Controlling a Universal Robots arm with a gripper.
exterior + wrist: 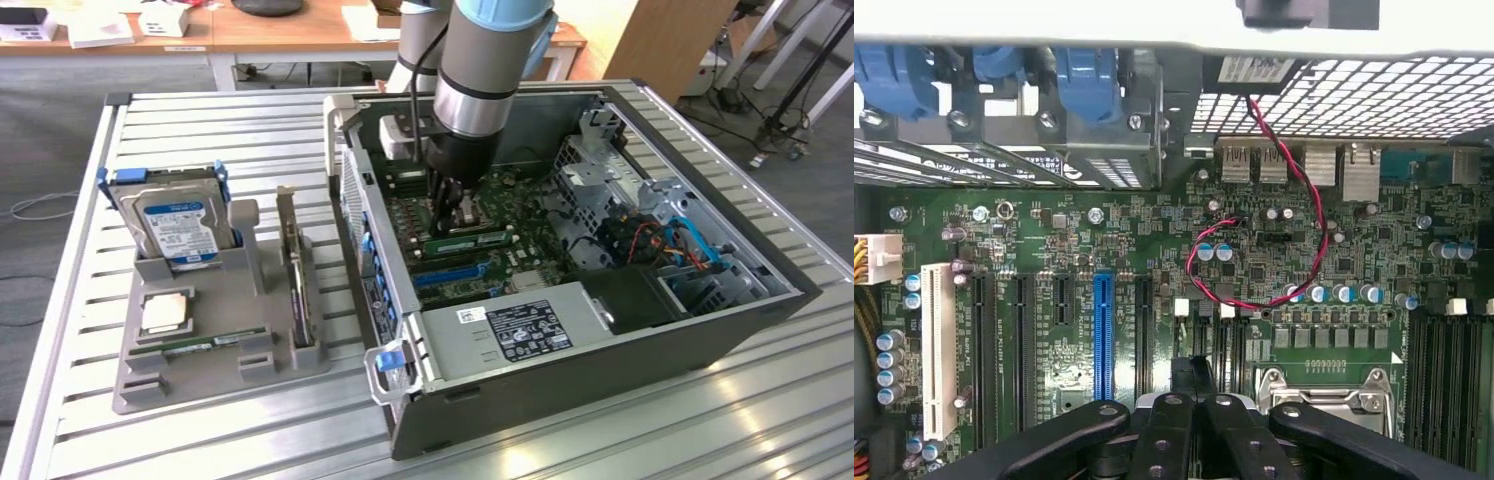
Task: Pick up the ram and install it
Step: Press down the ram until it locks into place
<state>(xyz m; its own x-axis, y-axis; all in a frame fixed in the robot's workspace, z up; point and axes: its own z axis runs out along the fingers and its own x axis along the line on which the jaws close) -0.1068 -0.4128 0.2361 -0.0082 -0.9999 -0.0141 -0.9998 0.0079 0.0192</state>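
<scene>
The hand point(458, 212), closed and holding nothing that shows, is down inside the open computer case point(747, 310) over the motherboard point(1154, 250), and the ram point(470, 243) lies seated just below it, so installation looks largely done.

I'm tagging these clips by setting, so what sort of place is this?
Probably a robotics lab or test workshop: an open computer case lies on a slatted metal table, a grey fixture tray holds spare parts beside it, and office desks stand behind.
</scene>
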